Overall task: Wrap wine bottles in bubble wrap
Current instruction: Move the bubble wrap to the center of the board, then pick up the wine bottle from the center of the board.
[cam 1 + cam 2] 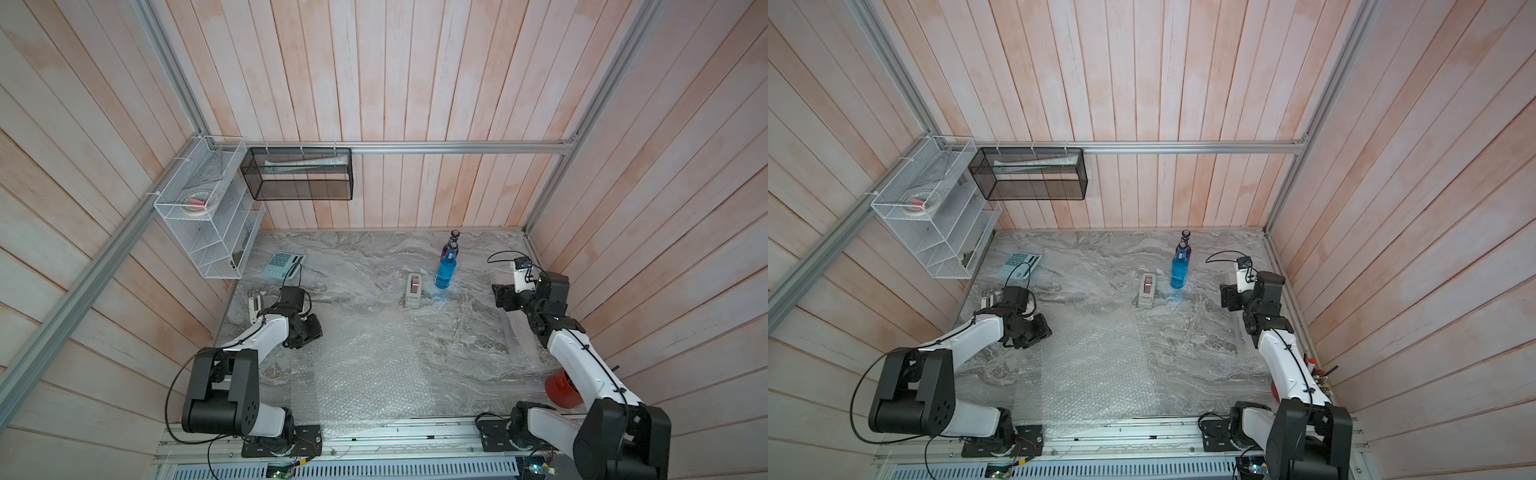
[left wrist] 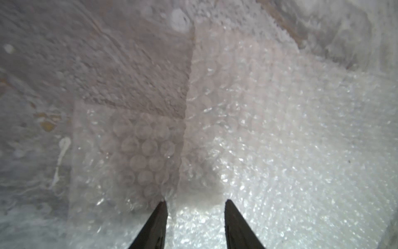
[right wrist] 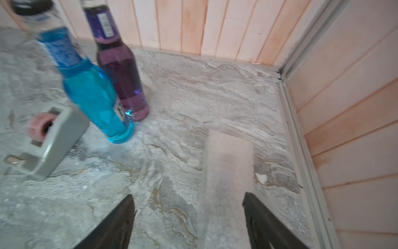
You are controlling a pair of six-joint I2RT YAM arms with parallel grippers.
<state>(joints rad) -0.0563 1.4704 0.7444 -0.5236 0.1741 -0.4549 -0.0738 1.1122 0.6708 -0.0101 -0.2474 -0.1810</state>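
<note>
Two wine bottles stand together at the back right of the table: a bright blue one (image 1: 444, 270) (image 3: 94, 94) and a purple one (image 1: 452, 242) (image 3: 122, 75) just behind it. A bubble wrap sheet (image 1: 365, 365) (image 2: 280, 129) lies flat in the middle. A second piece of bubble wrap (image 1: 523, 340) (image 3: 228, 168) lies to the right. My left gripper (image 2: 196, 201) (image 1: 309, 330) is low over the sheet's far left corner, its jaws apart with the sheet's edge between the tips. My right gripper (image 3: 189, 199) (image 1: 500, 296) hangs open above the right piece, holding nothing.
A grey tape dispenser (image 1: 413, 291) (image 3: 47, 140) sits left of the blue bottle. A teal calculator (image 1: 283, 264) lies at the back left. A white wire rack (image 1: 208, 216) and a black mesh basket (image 1: 297, 174) hang on the walls. A red object (image 1: 559, 388) lies under my right arm.
</note>
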